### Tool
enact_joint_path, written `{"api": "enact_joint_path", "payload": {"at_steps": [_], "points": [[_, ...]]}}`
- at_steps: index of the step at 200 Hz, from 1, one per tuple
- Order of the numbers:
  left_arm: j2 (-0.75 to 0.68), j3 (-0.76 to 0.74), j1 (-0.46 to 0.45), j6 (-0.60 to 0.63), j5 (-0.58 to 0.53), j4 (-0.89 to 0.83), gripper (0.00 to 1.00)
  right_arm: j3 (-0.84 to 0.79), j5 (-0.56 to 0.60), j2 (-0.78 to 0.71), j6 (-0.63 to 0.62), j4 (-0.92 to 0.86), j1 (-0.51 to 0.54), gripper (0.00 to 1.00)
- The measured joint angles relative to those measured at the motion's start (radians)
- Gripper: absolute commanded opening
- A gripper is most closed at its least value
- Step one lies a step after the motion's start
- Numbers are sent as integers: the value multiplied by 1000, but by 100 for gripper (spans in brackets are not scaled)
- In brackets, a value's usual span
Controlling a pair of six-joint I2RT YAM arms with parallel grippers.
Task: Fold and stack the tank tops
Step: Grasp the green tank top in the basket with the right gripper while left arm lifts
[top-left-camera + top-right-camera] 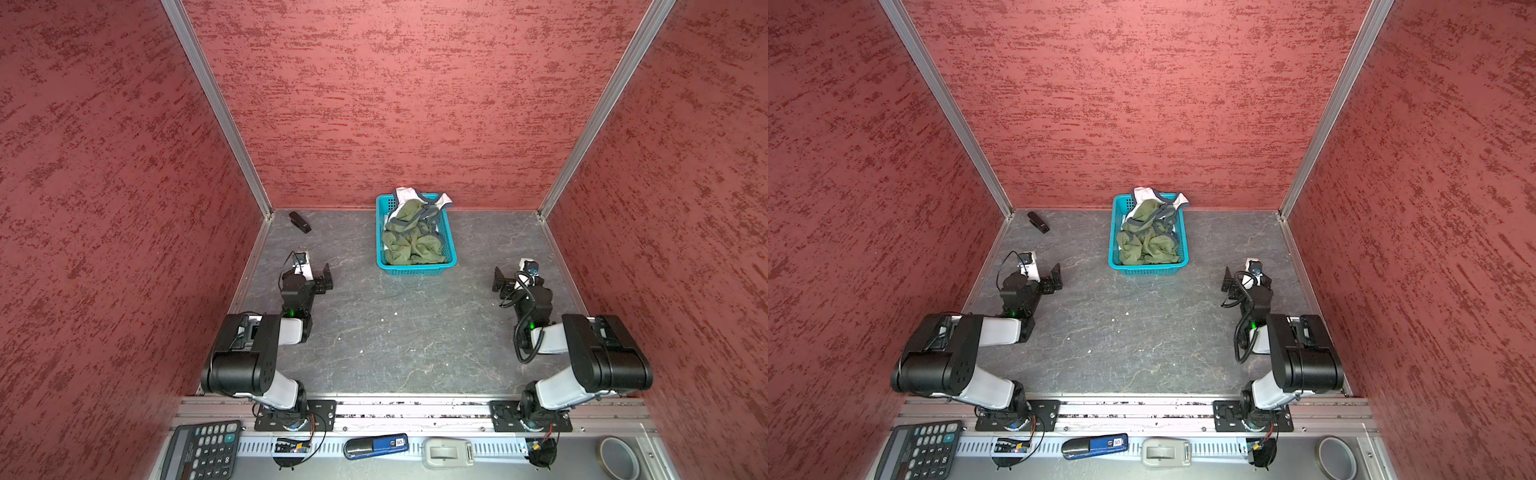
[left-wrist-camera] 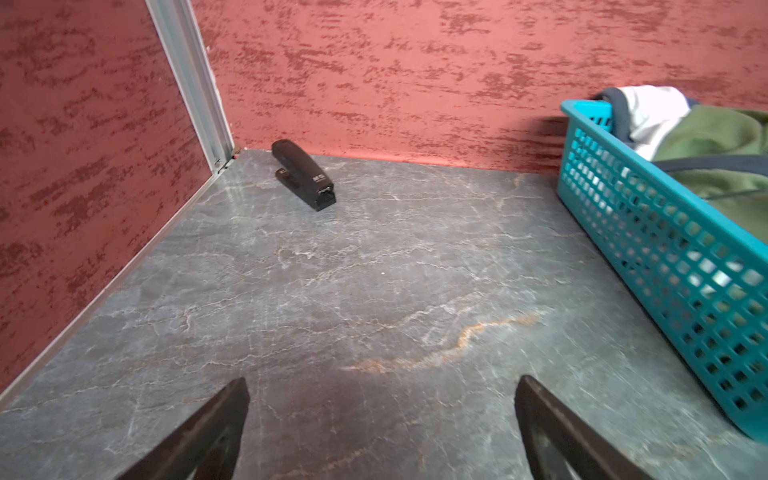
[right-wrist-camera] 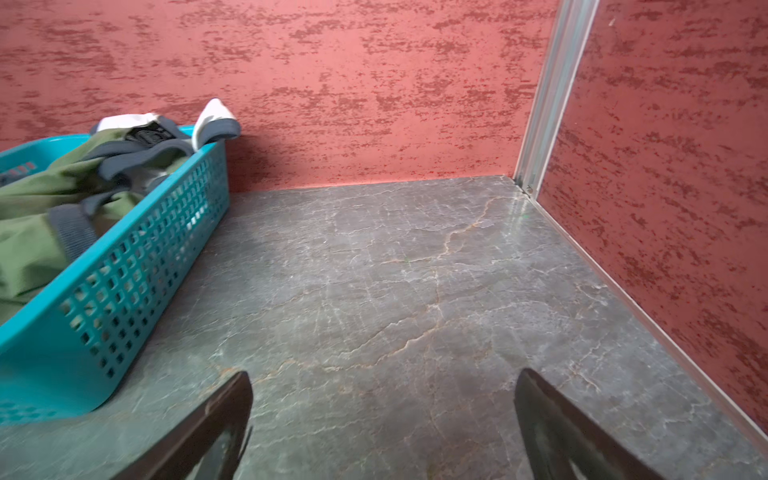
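Observation:
Both tank tops lie crumpled in a turquoise mesh basket [image 1: 415, 269] [image 1: 1148, 269] at the back middle of the table. The olive green one [image 1: 411, 247] [image 1: 1148, 245] [image 2: 715, 133] [image 3: 37, 245] fills most of it. The white one [image 1: 409, 196] [image 1: 1144, 194] [image 2: 652, 112] [image 3: 214, 114] sits under it and hangs over the far rim. My left gripper [image 1: 328, 273] [image 1: 1057, 272] [image 2: 382, 384] hovers open and empty to the left of the basket. Open and empty too, my right gripper [image 1: 497, 277] [image 1: 1227, 279] [image 3: 384, 376] is low over the table to the basket's right.
A black stapler [image 1: 300, 222] [image 1: 1038, 222] [image 2: 303, 174] lies in the back left corner. Red walls enclose three sides. On the front ledge are a calculator [image 1: 203, 451], a blue stapler [image 1: 376, 445], a grey device [image 1: 448, 452] and a tape roll [image 1: 619, 457].

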Motion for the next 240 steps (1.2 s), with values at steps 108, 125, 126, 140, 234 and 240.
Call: {"api": "enact_joint_path", "payload": {"at_steps": [108,125,126,140,234,240], "points": [[-703,272,-246,-326,-194,-814,99,251,-137,-730,323,-626,36,99],[-774,286,-219,-429,-186,-925,100,338,-113,-748,397,-761,36,99],[-777,285,-218,-433,-185,-929,100,341,-113,-748,401,-768,36,99],[-836,247,-171,-493,-125,-964,99,339,-128,-752,442,-796,33,99],[-614,189,-322,-489,112,-1069,100,775,-159,-142,432,-1086,325,99],[-609,189,-342,-475,103,-1074,99,816,-149,-98,426,-1098,349,99]]}}
